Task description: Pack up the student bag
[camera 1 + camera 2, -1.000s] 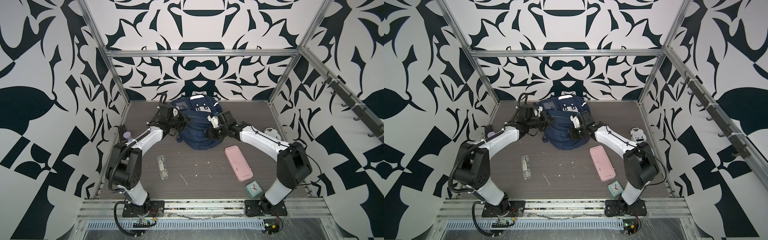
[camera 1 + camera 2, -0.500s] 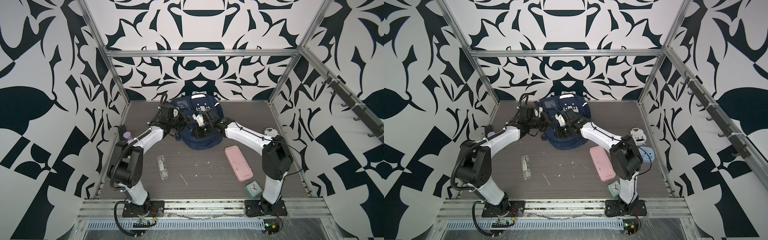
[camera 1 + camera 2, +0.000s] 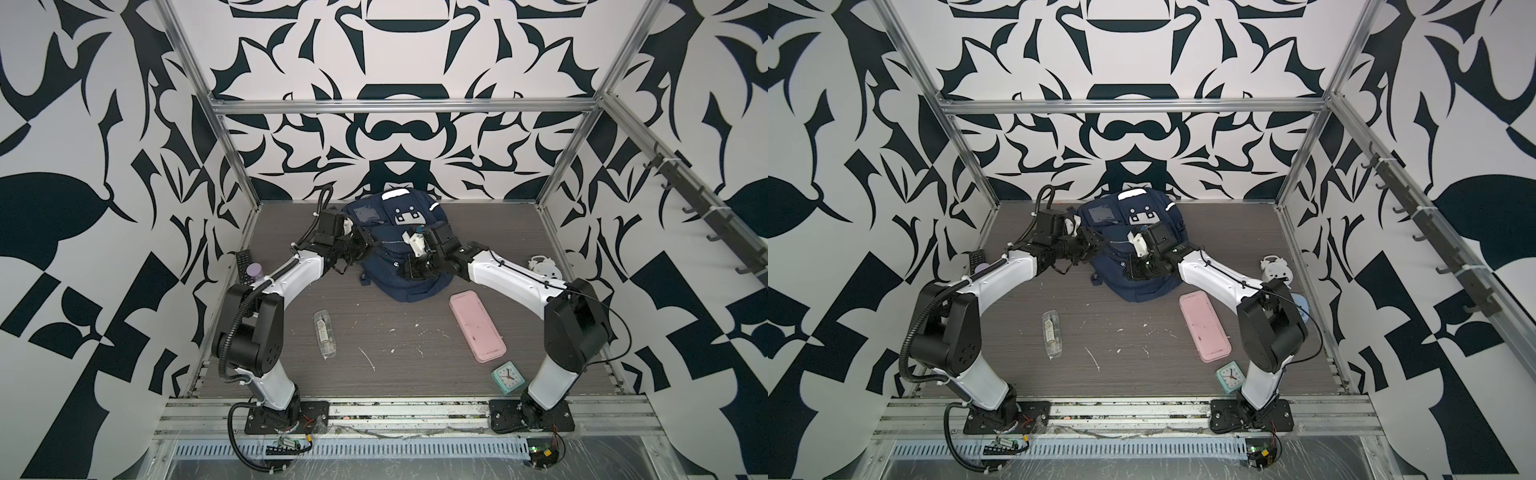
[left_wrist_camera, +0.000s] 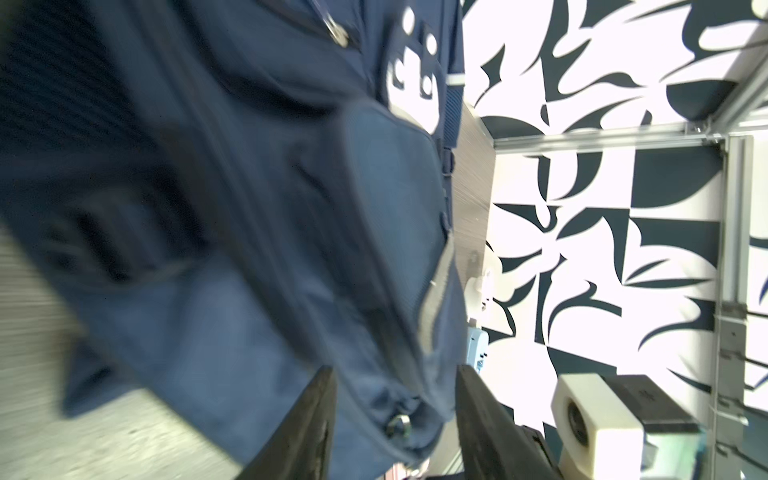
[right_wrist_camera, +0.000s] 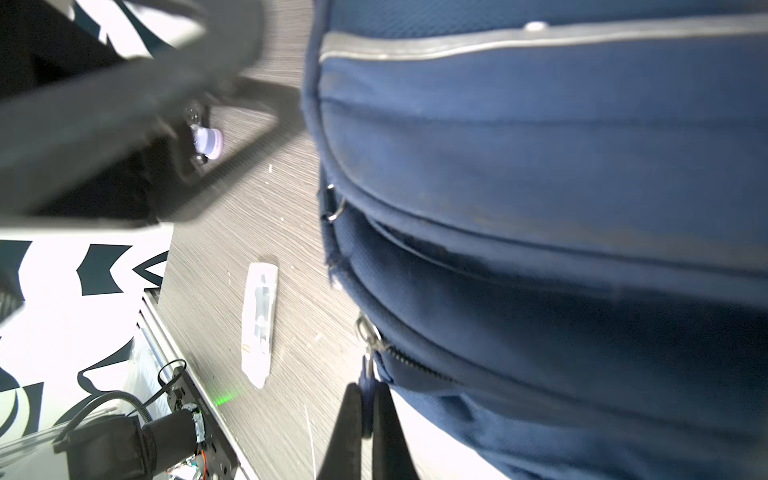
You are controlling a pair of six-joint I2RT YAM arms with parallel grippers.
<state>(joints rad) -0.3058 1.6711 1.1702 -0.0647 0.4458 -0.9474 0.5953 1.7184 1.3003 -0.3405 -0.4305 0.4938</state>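
With the bag lying upper-middle on the desk, the right tool is pinching its zipper pull while the left tool is gaping loosely around fabric, so pulling is risking dragging the bag.

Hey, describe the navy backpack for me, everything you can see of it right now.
The student bag is a navy fabric backpack, slumped at the back of the table. It has grey reflective strips, a white patch with two dark dots, and zipped pockets with metal rings. The right gripper is shut on a zip pull. The left gripper has its fingers apart around a fold at the bag's side.
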